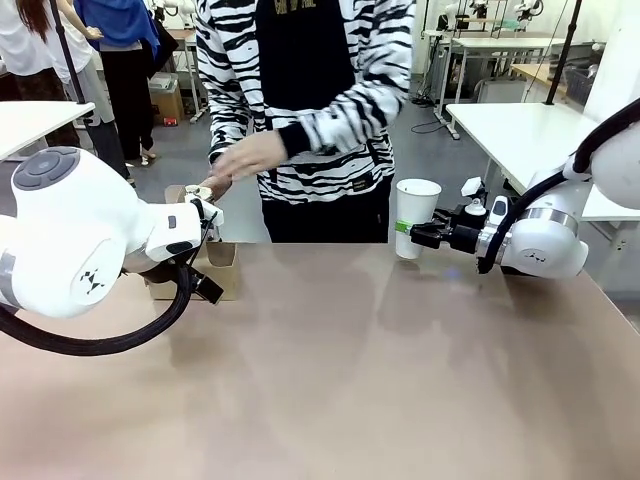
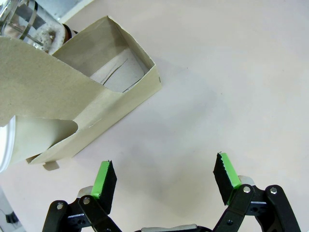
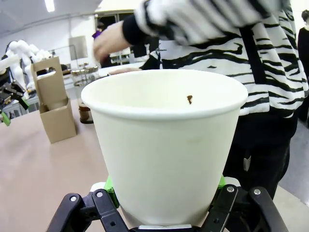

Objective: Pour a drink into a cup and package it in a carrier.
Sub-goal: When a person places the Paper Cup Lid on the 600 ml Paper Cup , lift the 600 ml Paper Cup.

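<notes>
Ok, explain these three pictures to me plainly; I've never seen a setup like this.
Two white robot arms work at a pinkish-brown table, facing a person in a black-and-white striped top. The front view looks across the table from the robot's side; the other two come from cameras on each wrist. The left gripper is open and empty, near a small brown cardboard cup carrier standing on the table. The right gripper is shut on a tall white paper cup, lidless and open-topped.

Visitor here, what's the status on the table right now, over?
Left gripper open beside brown cardboard carrier. Right gripper shut on open-topped white paper cup. Person's hand over glass jug behind carrier.
</notes>
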### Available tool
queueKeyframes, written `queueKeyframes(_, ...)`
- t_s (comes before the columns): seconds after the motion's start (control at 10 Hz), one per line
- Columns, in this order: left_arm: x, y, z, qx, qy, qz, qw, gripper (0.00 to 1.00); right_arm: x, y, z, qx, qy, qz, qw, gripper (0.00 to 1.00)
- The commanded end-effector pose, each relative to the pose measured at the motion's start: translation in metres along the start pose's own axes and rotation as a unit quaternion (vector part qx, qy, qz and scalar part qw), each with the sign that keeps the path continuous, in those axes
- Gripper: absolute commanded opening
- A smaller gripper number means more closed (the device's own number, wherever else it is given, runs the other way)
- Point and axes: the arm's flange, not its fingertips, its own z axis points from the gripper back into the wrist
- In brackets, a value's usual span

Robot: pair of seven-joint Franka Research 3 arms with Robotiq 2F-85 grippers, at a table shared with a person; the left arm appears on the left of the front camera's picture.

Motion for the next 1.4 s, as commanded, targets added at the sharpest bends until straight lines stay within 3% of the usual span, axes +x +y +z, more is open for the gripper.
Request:
queueKeyframes(0.0, 0.0001, -0.0002, 0.0005, 0.0, -0.001, 0.0, 1.0, 1.0, 0.002, 0.0007, -0.0021, 0.0, -0.002, 0.001, 1.0, 0.8)
queueKeyframes(1.3, 0.0001, -0.0002, 0.0005, 0.0, -0.001, 0.0, 1.0, 1.0, 0.002, 0.0007, -0.0021, 0.0, -0.002, 0.001, 1.0, 0.8)
